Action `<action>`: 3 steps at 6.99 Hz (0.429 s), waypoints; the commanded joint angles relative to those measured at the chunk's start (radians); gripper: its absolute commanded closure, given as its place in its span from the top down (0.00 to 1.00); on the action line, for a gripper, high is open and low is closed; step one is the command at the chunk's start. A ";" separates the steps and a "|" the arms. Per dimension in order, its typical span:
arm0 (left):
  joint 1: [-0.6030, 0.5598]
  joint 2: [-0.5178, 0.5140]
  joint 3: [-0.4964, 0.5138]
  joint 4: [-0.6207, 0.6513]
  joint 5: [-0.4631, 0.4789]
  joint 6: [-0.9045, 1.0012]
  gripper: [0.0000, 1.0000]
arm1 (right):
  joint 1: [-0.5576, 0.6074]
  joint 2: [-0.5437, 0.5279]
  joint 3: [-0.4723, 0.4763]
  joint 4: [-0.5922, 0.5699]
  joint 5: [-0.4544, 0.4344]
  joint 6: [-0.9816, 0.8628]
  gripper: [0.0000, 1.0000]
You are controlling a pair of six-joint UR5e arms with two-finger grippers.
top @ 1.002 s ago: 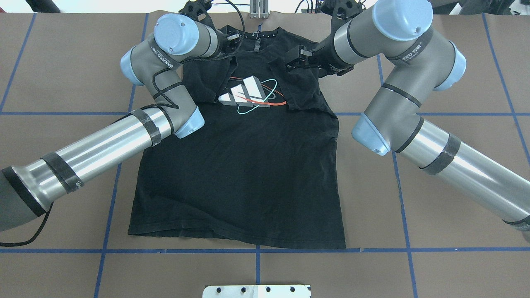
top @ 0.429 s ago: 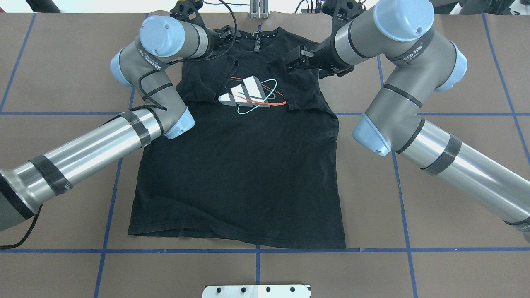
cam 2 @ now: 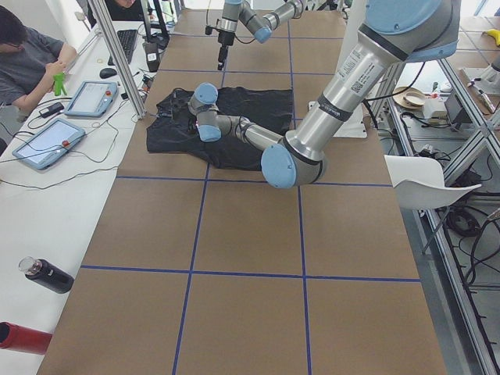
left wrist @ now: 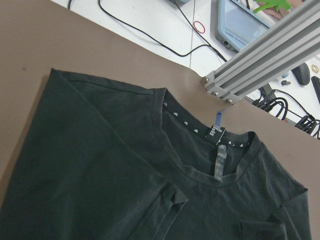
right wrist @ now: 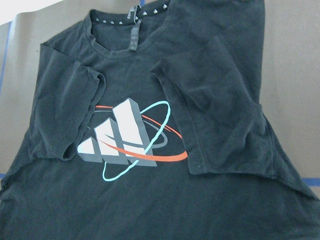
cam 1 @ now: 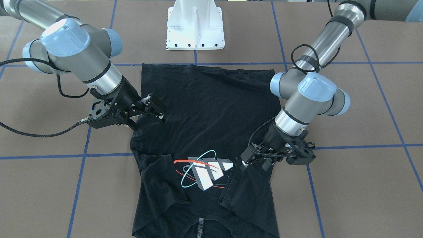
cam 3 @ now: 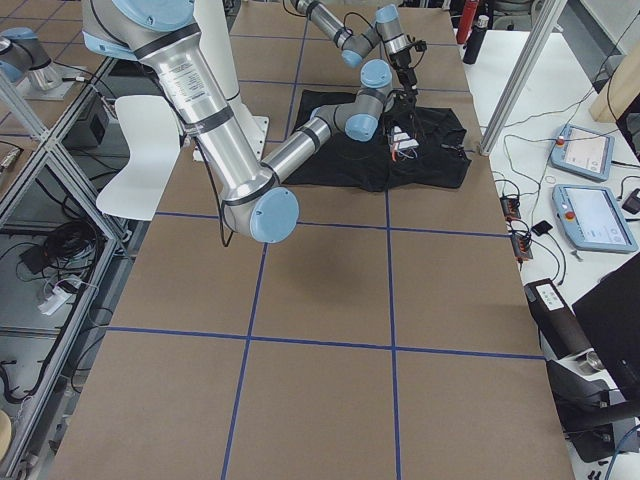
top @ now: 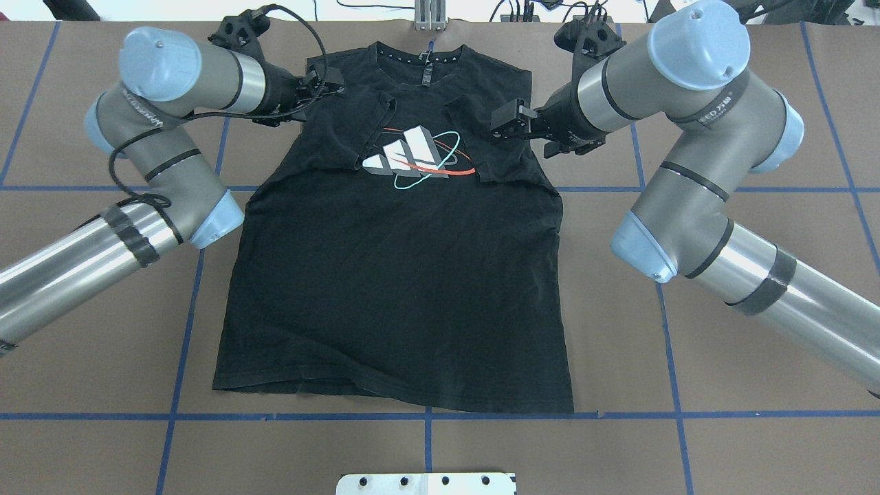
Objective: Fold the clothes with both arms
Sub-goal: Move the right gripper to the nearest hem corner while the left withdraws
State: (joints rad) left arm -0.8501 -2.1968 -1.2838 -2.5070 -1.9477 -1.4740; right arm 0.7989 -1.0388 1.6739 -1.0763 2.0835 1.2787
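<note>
The black T-shirt [top: 399, 275] lay flat and face up in the middle of the table [top: 89, 440]. Its collar [top: 426, 58] was at the far end from the robot and its hem [top: 392, 402] at the near end. Both sleeves were already turned inwards onto the chest. The left sleeve [top: 337, 137] and the right sleeve [top: 505, 155] each reached the edge of the print [top: 412, 158], which showed white-grey blocks ringed by a red and a teal ellipse. The cloth looked thin and soft, with small wrinkles along the right side and a slightly wavy hem.

The left gripper [top: 328, 79] hovered by the far left shoulder with its jaws apart. The right gripper [top: 504, 125] hung high above the shirt's right edge with its jaws apart, holding nothing.

In my judgement the sleeve fold was finished and the long fold of the body was the step in hand. To do it well, both grippers should take the shirt at matching points and pinch all layers together, so that the sleeves do not slide out. They should lift only a little and travel at the same speed, so that the edges meet straight.
</note>
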 commanded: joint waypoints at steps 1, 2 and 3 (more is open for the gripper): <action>-0.030 0.235 -0.268 0.059 -0.114 0.007 1.00 | -0.045 -0.125 0.107 0.010 0.023 0.126 1.00; -0.030 0.302 -0.329 0.051 -0.115 0.009 1.00 | -0.105 -0.173 0.139 0.013 0.011 0.154 1.00; -0.030 0.386 -0.392 0.009 -0.117 0.015 1.00 | -0.160 -0.234 0.182 0.048 -0.009 0.154 1.00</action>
State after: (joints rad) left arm -0.8790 -1.9097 -1.5940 -2.4661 -2.0565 -1.4642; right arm 0.7019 -1.2040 1.8061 -1.0562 2.0921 1.4159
